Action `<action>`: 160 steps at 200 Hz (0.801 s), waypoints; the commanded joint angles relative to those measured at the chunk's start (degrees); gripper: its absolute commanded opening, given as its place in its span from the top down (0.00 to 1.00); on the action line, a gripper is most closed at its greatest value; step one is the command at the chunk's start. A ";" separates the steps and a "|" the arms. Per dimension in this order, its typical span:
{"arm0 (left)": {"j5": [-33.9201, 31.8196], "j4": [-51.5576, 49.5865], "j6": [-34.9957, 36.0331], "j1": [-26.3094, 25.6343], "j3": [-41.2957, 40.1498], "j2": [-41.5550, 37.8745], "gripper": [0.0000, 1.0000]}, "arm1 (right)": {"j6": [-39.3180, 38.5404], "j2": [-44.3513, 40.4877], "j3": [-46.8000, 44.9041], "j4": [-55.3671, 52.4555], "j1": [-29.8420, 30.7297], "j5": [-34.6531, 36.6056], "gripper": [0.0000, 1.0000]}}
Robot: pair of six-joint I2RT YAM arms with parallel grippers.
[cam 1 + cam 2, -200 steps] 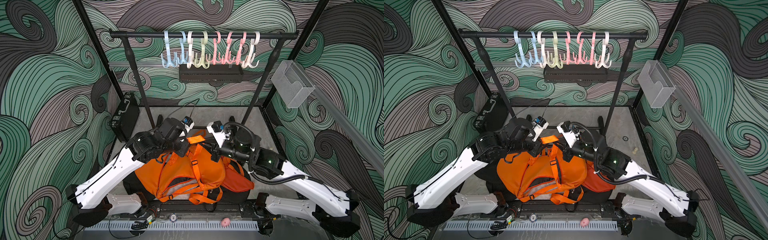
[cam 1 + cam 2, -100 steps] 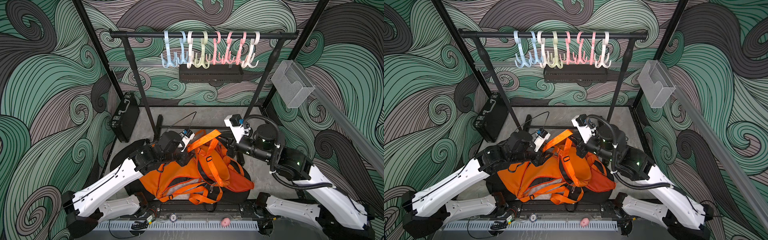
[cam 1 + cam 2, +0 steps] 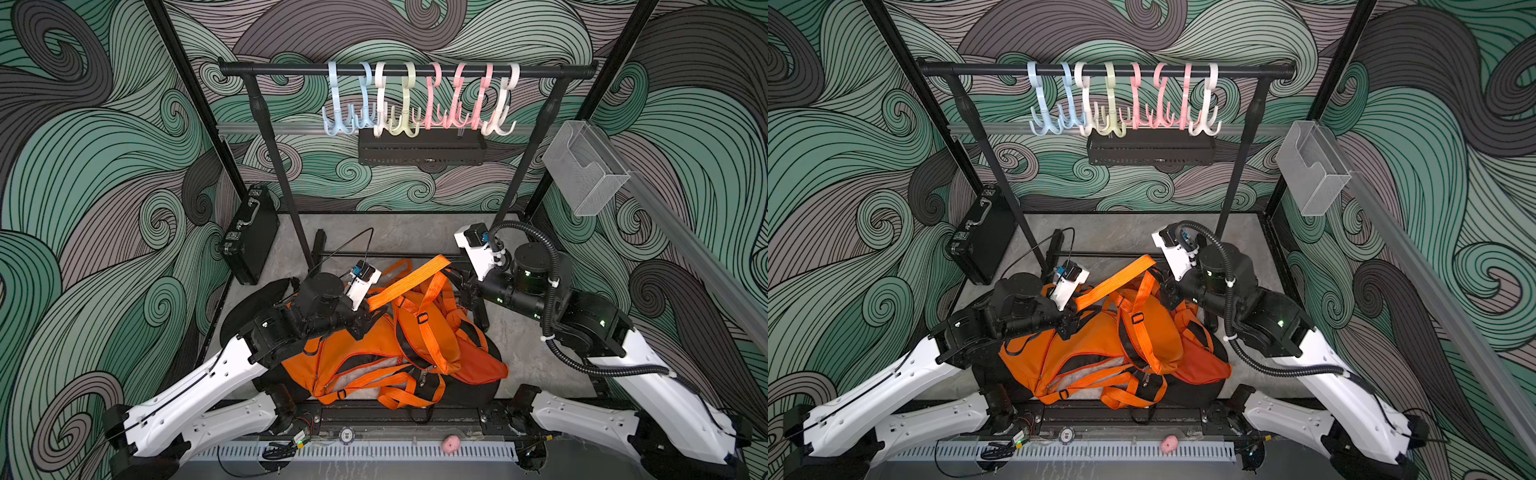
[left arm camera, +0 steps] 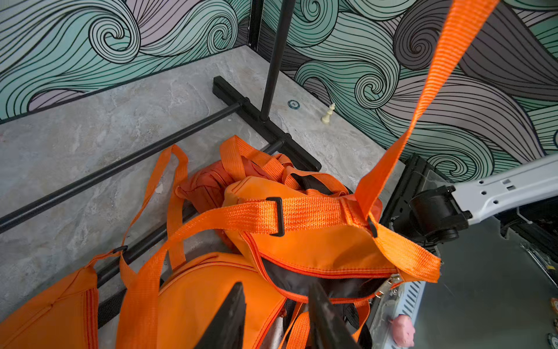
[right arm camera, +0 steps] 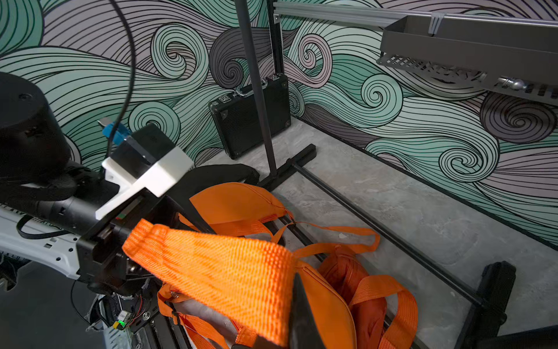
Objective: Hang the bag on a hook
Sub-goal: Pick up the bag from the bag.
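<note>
On the grey surface (image 3: 415, 237) between your two arms, the orange backpack (image 3: 365, 353) lies slumped. It sits below the pastel hooks (image 3: 415, 108) on the black rail (image 3: 282, 68), well apart from them. Your right hand (image 3: 453, 277) is clamped on the wide orange strap (image 3: 409, 281), which runs raised and taut across to your left hand (image 3: 360, 324). That hand's fingers (image 4: 232, 314) stand apart over the backpack's open zip (image 4: 317, 273); you cannot tell whether they touch it.
</note>
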 commanded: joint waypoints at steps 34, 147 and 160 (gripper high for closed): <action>6.19 -0.77 1.88 0.00 0.63 -1.87 0.35 | 1.95 1.43 1.67 -0.58 -3.32 -1.70 1.00; 12.92 -6.01 5.95 -1.22 3.47 -0.19 0.26 | 4.16 2.85 4.76 -2.83 -4.83 -4.45 1.00; 12.28 -4.17 5.78 -1.20 2.89 0.20 0.26 | 4.38 2.67 4.75 -2.71 -4.81 -5.69 1.00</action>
